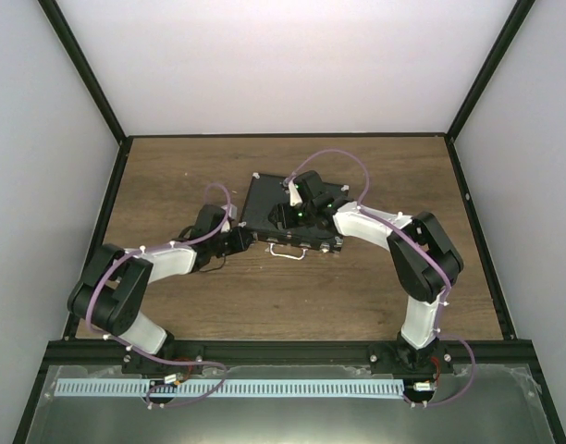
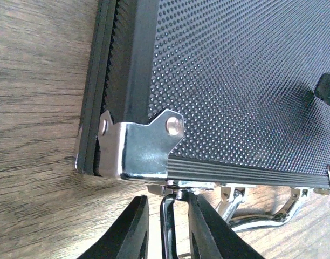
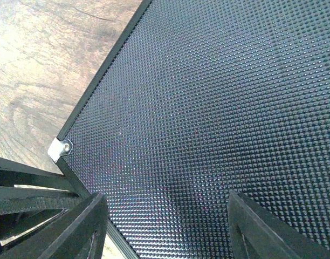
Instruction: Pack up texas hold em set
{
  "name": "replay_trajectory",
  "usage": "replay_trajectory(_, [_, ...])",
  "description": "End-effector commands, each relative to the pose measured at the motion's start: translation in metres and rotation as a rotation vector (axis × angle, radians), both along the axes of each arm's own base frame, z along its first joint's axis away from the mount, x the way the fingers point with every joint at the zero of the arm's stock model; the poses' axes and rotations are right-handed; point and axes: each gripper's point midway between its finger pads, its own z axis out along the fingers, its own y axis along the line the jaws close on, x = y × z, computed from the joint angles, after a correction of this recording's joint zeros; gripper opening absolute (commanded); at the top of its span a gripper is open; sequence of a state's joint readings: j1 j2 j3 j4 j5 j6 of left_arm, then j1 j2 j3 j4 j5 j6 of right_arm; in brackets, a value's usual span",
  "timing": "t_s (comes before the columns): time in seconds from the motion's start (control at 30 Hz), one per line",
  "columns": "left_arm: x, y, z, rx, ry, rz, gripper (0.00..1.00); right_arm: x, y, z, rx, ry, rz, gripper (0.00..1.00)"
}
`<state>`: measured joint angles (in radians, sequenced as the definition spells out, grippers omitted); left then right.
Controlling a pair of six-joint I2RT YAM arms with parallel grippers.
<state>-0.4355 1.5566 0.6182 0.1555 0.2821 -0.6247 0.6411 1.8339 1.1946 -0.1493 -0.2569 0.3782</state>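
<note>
The closed black case (image 1: 263, 208) is lying in the middle of the table (image 1: 172, 176). The left gripper (image 2: 167, 198) is straddling a chrome latch (image 2: 169, 216) on the case's front edge, jaws narrow; I cannot tell whether it is pinching it. The right gripper (image 3: 167, 213) is hovering just over the lid, jaws spread, holding nothing.

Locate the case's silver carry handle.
Top view: the silver handle sticks out from the near edge of the closed case, mid-table, just right of the left gripper, facing the arm bases.
</note>
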Motion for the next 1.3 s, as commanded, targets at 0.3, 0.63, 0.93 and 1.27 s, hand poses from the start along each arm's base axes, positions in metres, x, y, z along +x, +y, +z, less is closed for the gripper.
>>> replay_trajectory(0.3, [-0.042, 0.036, -0.051, 0.183, 0.129, 0.048, 0.33, -0.012, 0.0, -0.021, -0.003, 0.059, 0.008, 0.62])
replay_trajectory(0.63, [-0.041, 0.033, -0.059, 0.184, 0.139, 0.036, 0.15, -0.014, 0.0, -0.025, -0.009, 0.075, 0.005, 0.61])
replay_trajectory(0.93, [-0.036, 0.028, -0.055, 0.154, 0.12, 0.038, 0.18, -0.018, -0.004, -0.033, -0.031, 0.093, -0.001, 0.61])
replay_trajectory(1.27, [-0.035, 0.044, 0.012, 0.094, -0.116, 0.115, 0.46, -0.023, -0.006, -0.007, 0.0, 0.048, -0.001, 0.61])
